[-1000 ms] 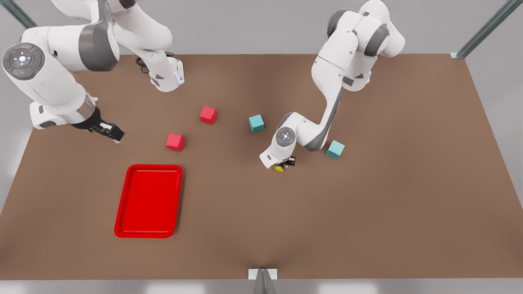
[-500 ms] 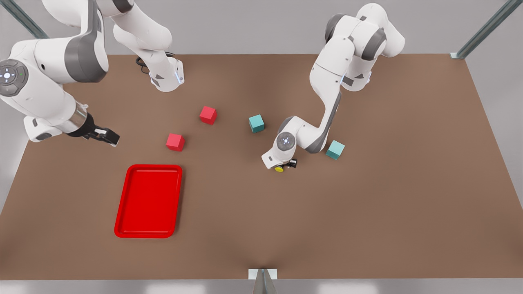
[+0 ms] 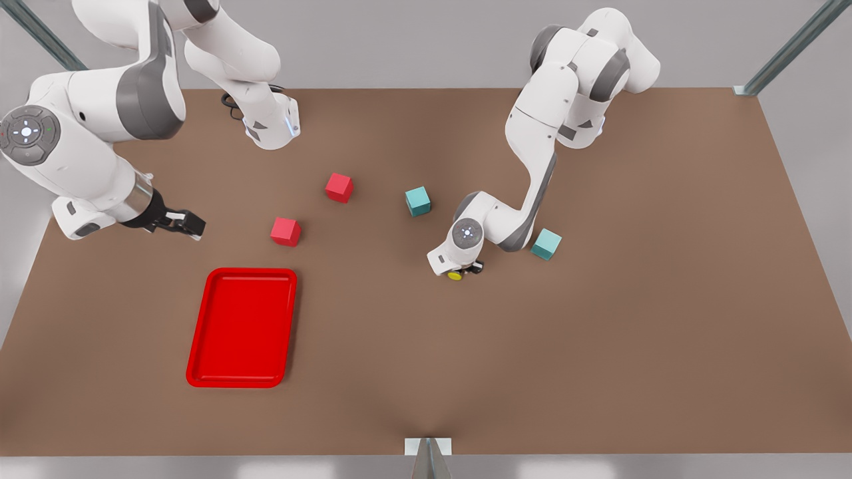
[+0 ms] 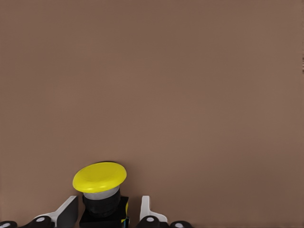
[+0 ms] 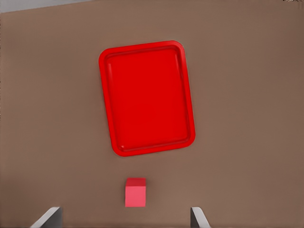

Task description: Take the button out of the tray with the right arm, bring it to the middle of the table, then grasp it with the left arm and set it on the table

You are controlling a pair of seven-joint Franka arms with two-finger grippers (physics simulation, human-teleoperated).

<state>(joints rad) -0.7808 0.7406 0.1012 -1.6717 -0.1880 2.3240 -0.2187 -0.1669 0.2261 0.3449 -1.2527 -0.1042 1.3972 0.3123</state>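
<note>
Near the middle of the worktop point(image 3: 599, 346), the left gripper point(image 3: 464, 271) stands low over the brown surface with the button point(image 3: 455, 275) between its jaws; the left wrist view shows the button point(image 4: 99, 192) with its yellow cap upright and its dark body framed closely on both sides by the light fingertips point(image 4: 146, 211), so the jaws appear clenched on it, though whether its base already touches the worktop cannot be told. The red tray point(image 3: 241, 328) lies well apart, toward the front view's left, and is seen empty in both the front view and the right wrist view point(image 5: 147, 97). The right gripper point(image 3: 180, 222) hangs above the worktop beyond the tray's far end, its jaws spread wide and holding nothing, as the two separated fingertips point(image 5: 50, 216) at the edge of its wrist view indicate; this arm is moving. Two red cubes point(image 3: 285, 231) and two teal cubes point(image 3: 417, 201) lie scattered on the worktop and play no part. Judged from this arrangement, removal from the tray, carriage to the centre and the hand-over to the left arm are complete. What remains is the final seating of the button on the worktop, release by the left jaws, and a clear withdrawal that does not tip the small body.
</note>
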